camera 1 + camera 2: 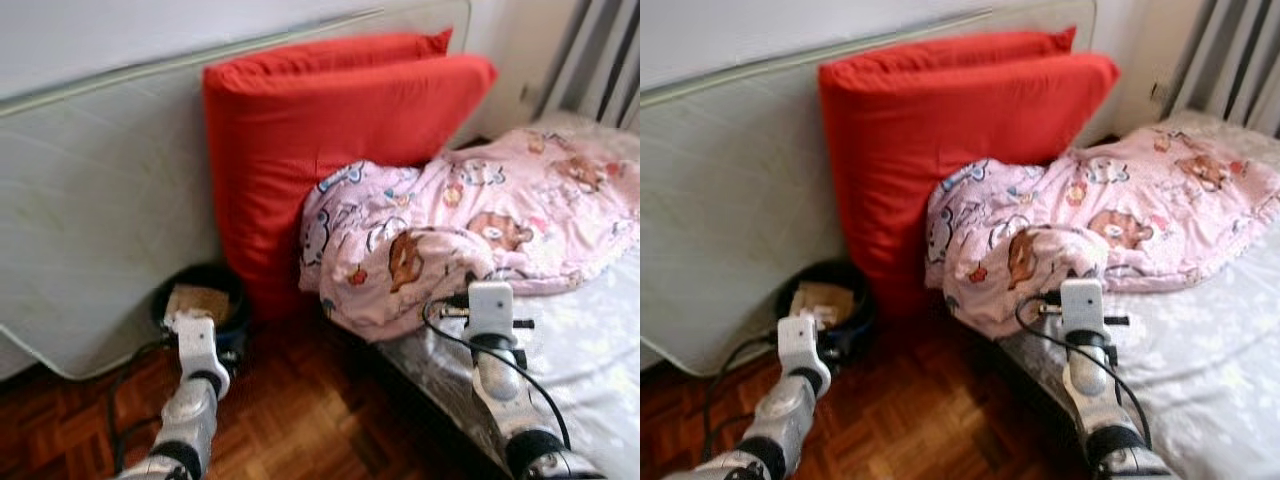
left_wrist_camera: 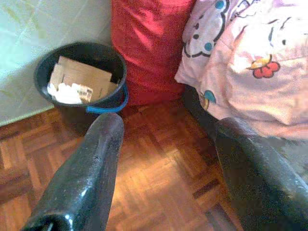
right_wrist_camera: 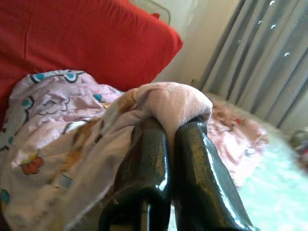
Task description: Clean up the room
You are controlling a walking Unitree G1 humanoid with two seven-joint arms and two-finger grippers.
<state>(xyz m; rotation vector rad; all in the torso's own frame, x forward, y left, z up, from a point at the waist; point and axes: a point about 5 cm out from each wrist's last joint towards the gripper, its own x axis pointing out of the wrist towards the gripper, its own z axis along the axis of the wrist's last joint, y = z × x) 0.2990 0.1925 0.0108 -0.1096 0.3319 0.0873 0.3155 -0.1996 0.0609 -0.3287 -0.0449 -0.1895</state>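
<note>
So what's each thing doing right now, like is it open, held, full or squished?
Right gripper: jaws shut on the pink blanket.
Pink blanket: crumpled on the bed, one fold pinched.
Left gripper: jaws open, holding nothing, above the wooden floor.
Black bucket: upright, holding cardboard and paper.
Red cushion: standing, leaning on the upright mattress.

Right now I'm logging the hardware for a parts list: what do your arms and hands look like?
Both arms are silver metal with black joint bands. The right arm carries a white box at the wrist and a looping black cable. The left arm has a pale wrist block. Each hand has two long, glossy black fingers.
</note>
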